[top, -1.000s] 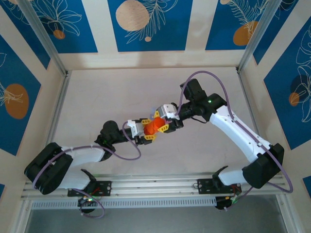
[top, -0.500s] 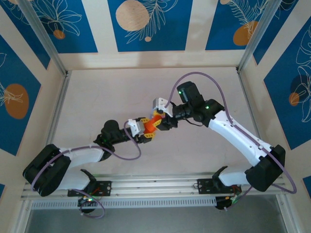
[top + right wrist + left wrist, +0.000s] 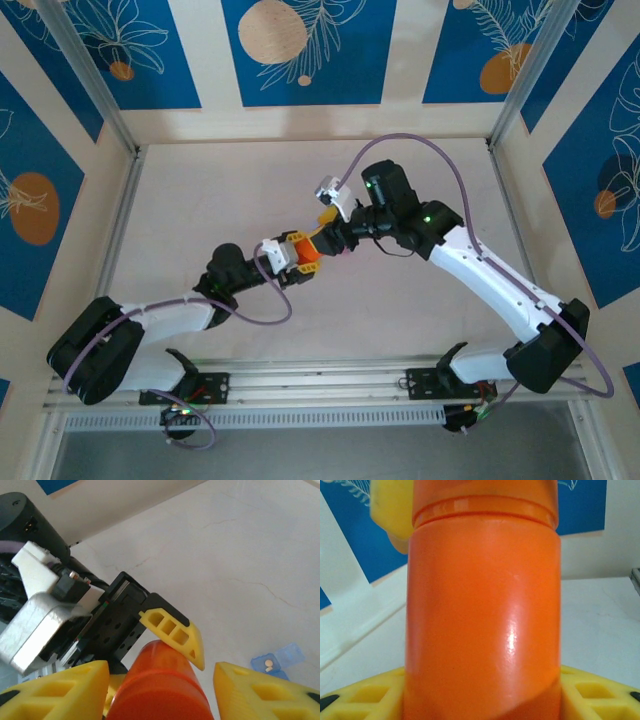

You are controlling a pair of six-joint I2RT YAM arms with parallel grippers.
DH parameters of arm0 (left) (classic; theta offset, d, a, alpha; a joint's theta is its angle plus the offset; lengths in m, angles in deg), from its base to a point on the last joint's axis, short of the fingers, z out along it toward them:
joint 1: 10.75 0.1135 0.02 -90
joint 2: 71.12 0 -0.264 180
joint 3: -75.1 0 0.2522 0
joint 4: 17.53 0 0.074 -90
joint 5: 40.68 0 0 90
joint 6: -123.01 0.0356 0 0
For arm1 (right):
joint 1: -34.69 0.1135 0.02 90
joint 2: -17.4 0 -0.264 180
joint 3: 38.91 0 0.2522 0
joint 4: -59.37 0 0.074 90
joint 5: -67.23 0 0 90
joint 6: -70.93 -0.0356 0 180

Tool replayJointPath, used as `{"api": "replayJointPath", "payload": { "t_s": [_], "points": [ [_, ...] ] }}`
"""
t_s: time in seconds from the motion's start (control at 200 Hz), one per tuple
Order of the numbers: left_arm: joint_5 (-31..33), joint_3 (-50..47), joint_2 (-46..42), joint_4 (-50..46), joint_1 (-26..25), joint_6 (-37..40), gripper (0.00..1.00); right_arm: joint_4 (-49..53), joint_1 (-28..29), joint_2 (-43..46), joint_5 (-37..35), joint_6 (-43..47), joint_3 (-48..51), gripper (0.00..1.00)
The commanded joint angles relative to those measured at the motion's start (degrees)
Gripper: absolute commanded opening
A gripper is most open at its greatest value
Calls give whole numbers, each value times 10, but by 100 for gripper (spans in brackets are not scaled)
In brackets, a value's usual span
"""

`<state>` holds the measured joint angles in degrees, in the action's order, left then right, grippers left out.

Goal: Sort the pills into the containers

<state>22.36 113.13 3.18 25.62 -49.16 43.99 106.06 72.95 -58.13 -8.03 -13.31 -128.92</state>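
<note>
An orange pill bottle (image 3: 306,254) is held off the table, lying roughly level, by my left gripper (image 3: 293,256), which is shut on its body (image 3: 482,620). Its yellow fingers (image 3: 360,695) press both sides. My right gripper (image 3: 325,236) meets it from the right at the cap end (image 3: 160,700). Its jaws are open, and a gap shows between the cap and the right finger (image 3: 265,695). On the table below lies a blue section of the containers (image 3: 278,660), lid open, with a small pale pill (image 3: 269,664) inside. The other sections are out of view, but for part of a pink one.
Both arms meet over the middle of the pale table (image 3: 200,200). Blue-and-cream walls (image 3: 300,50) and aluminium posts (image 3: 90,80) close in the back and sides. A purple cable (image 3: 420,145) loops above the right wrist.
The right wrist has rolled and shifted up and left at the bottle's cap end, and its jaws have widened off the cap. The left gripper keeps the bottle almost still.
</note>
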Motion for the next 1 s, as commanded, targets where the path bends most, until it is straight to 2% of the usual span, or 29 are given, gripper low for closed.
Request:
{"api": "replayJointPath", "payload": {
  "t_s": [0.0,0.115,0.215,0.355,0.445,0.545,0.805,0.995],
  "points": [
    [-24,18,-5,59,1,-20,0,38,-24,12,74,68,-23,65],
    [-34,15,-1,61,1,-28,0,29,-59,21,135,149,-25,72],
    [-44,15,-3,56,1,-29,0,32,-79,22,187,221,-25,74],
    [-53,16,-5,45,1,-26,0,66,-80,20,263,371,-15,77],
    [-59,18,-4,42,1,-25,0,71,-79,24,281,465,7,77],
    [-66,18,-2,42,1,-25,0,41,-82,17,268,476,11,78],
    [-70,15,-4,38,1,-21,0,124,-77,-26,267,519,-34,77],
    [-72,16,-4,38,1,-20,0,124,-75,-32,262,514,-29,68]
  ]
}}
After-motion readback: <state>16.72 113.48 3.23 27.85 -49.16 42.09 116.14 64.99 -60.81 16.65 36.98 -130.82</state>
